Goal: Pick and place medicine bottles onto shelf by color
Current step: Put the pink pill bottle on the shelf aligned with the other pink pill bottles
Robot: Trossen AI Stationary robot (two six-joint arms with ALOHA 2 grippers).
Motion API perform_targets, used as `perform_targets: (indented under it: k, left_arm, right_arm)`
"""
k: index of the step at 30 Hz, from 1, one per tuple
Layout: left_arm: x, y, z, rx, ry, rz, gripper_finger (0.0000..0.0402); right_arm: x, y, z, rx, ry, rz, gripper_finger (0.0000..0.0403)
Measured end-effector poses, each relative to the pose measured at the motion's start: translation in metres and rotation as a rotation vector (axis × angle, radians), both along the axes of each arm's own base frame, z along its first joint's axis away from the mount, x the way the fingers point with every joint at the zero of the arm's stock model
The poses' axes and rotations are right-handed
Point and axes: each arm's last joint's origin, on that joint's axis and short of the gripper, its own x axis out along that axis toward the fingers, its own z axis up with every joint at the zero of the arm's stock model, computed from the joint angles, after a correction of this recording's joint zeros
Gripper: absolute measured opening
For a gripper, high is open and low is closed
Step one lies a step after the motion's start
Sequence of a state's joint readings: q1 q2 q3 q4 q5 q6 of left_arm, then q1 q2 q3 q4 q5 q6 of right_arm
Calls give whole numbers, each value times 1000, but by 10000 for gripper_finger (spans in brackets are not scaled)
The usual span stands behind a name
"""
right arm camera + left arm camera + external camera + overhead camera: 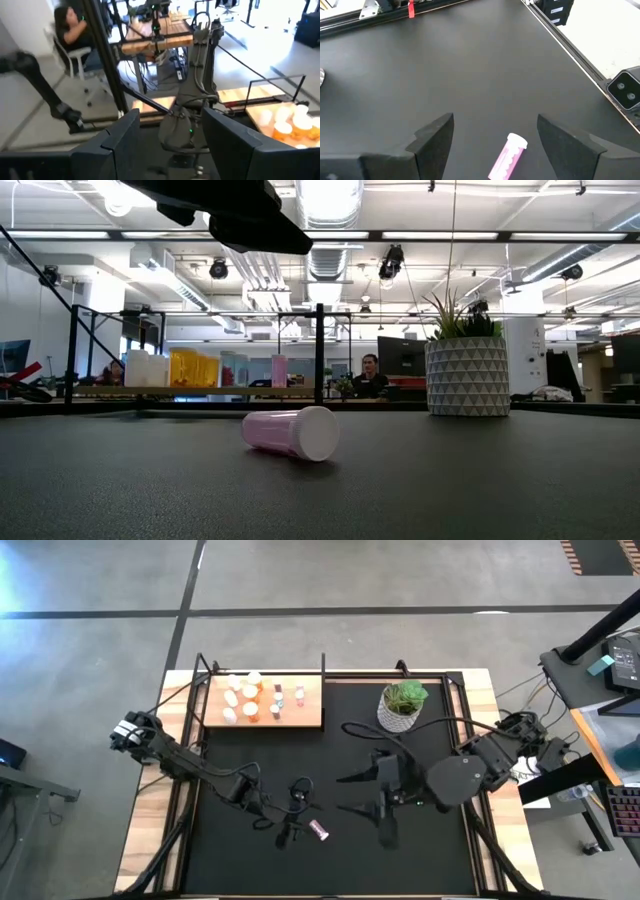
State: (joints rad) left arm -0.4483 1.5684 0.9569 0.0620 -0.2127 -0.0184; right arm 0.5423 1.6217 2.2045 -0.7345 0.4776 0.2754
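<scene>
Left gripper (495, 135) hung open and empty over a pink bottle (319, 831) lying on its side on the mat (260, 750). Right gripper (352, 794) was open, empty. Other bottles (252, 698) stood on the shelf (310, 710).

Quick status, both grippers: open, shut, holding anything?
Left gripper: open, empty, over the fallen pink bottle.
Right gripper: open, empty, above the black mat.
</scene>
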Motion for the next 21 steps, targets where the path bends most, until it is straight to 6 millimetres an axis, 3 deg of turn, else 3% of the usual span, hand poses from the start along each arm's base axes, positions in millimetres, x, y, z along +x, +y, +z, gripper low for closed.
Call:
perform_targets:
  k: [5,12,21]
  left_arm:
    - [-1,-1,0,0,0,-4,270]
    - [-1,-1,0,1,2,-4,270]
    - [0,-2,-4,8,16,-4,270]
  right_arm:
    - [-4,-2,-6,26,77,-11,203]
    - [-36,-6,-3,76,175,-13,203]
    - [-32,14,-38,-76,362,-77,203]
